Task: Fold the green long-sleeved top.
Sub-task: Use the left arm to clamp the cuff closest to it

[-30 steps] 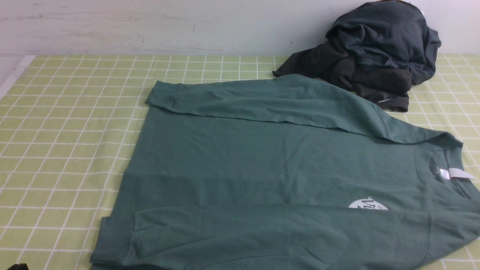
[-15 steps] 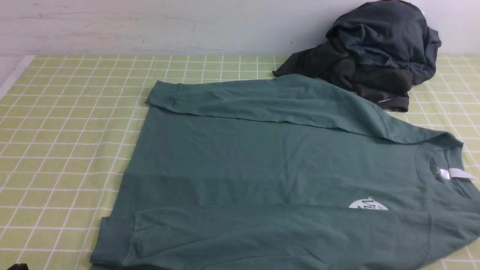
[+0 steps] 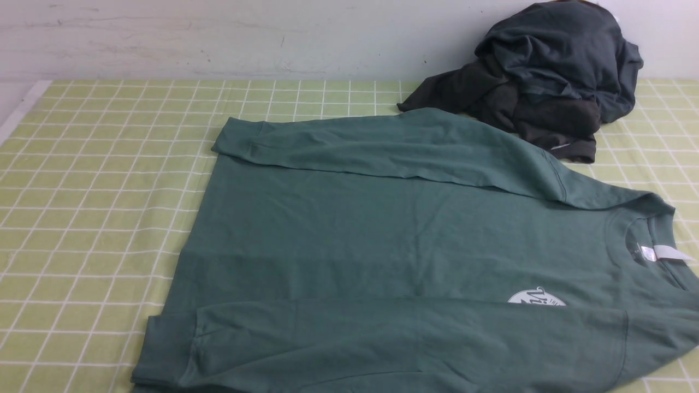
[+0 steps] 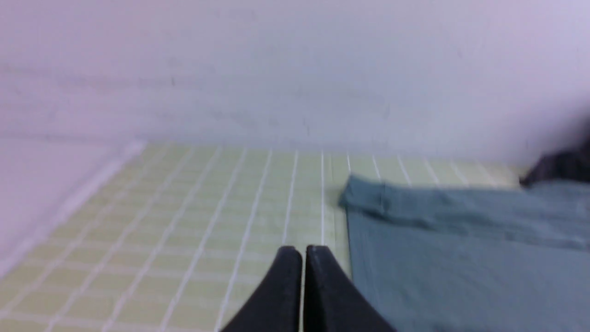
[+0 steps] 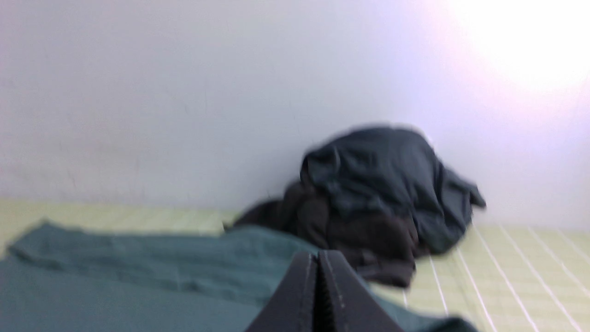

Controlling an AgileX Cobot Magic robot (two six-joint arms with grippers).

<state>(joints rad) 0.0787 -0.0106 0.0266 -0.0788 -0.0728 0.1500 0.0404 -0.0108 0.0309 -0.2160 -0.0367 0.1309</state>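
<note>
Now left gripper (image 4: 302,251) and right gripper (image 5: 318,256) sit closed, empty — best pinch the green top (image 3: 382,245) hem (image 3: 188,256) evenly at 2 corners.

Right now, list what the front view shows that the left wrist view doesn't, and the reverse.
Front view only: the collar with its white label, the white logo, and the near sleeve folded over the body.
Left wrist view only: the left gripper, shut and empty.
Both: the green top, its far sleeve, the checked cloth, the wall, and the dark pile, which is only a sliver at the edge of the wrist view.
</note>
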